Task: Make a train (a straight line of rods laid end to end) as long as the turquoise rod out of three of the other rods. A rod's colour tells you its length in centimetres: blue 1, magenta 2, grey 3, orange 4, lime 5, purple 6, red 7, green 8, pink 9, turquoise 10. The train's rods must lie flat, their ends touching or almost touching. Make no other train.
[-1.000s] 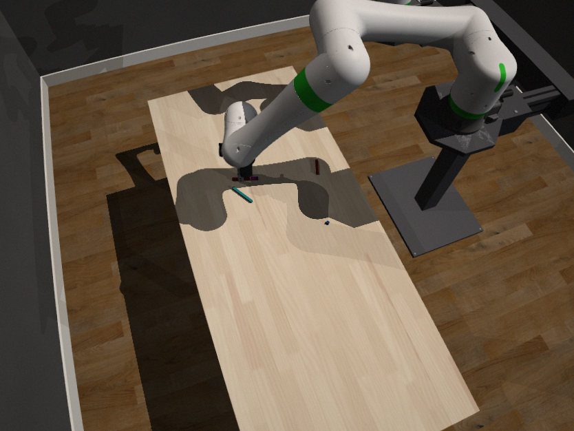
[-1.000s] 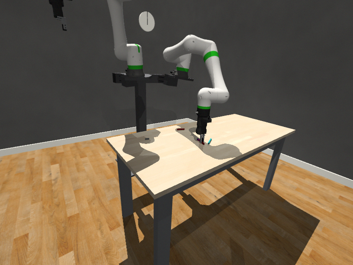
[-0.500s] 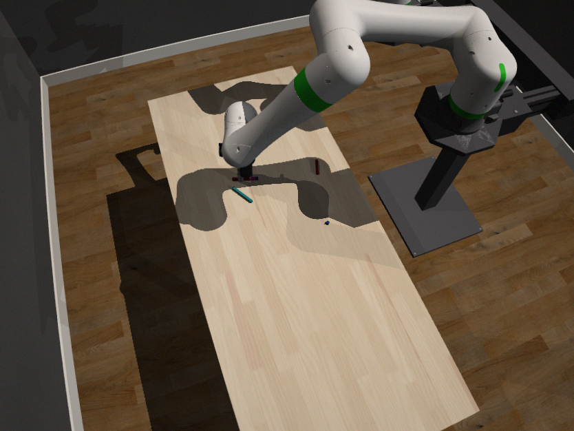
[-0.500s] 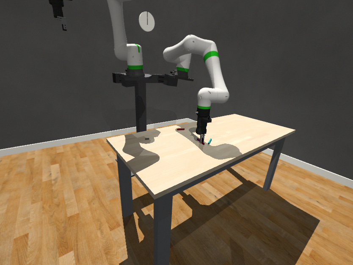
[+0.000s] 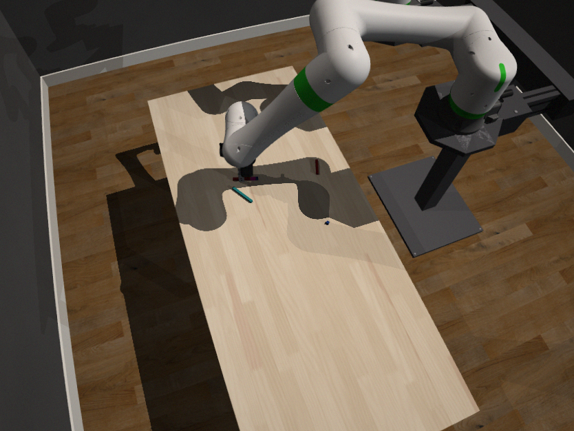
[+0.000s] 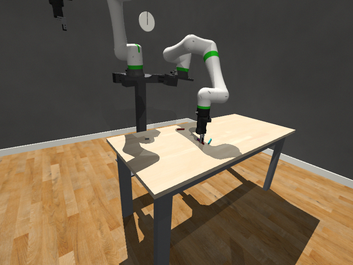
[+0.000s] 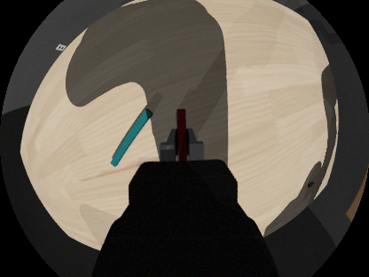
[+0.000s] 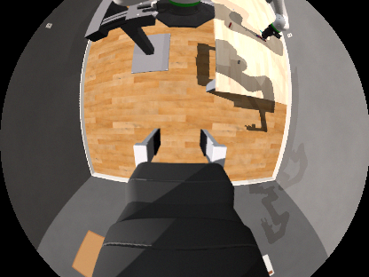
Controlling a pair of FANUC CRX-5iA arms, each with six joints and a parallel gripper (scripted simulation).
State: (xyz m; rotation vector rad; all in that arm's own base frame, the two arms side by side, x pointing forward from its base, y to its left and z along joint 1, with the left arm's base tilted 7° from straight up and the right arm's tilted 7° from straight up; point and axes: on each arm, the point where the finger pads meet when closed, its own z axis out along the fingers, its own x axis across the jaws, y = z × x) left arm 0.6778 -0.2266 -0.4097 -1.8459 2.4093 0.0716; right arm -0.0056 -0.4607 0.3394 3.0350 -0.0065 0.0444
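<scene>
Turquoise catches my eye first: the turquoise rod (image 5: 242,195) (image 6: 209,141) (image 7: 130,138) lies flat on the wooden table (image 5: 324,324) (image 6: 171,162) (image 7: 275,111) (image 8: 279,67), at a slant just beside my left gripper (image 5: 241,178) (image 6: 201,139) (image 7: 182,142) (image 8: 263,35). My left fingers stand close together, far short of wide, with a red rod (image 5: 237,179) (image 6: 202,143) (image 7: 181,122) pinched between them, low at the table. In the top view a magenta or purple piece (image 5: 251,178) (image 6: 198,139) continues the red rod's line; I can't tell whether the ends touch, or how many pieces there are past the fingers. My left wrist view loses that part behind the gripper's black body.

My right gripper (image 6: 64,25) (image 8: 180,137) is up high, well away from the table, fingers spread fully and holding nothing.

A second dark red rod (image 5: 316,166) (image 6: 180,129) (image 8: 230,25) lies apart from the line. A small blue rod (image 5: 326,223) shows in the top view, and a short grey rod (image 6: 147,139) (image 8: 239,62) in the exterior one.

On lettering, a white tag (image 7: 60,47) carries a dark mark too small for me to read. The right arm is cut off by the exterior view's top edge.

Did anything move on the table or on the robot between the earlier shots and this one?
Nothing visibly changed. The left gripper is still down around the dark red rod, and the turquoise rod lies where it was. The right gripper remains raised away from the table. Any tiny finger movement is too small to tell.
</scene>
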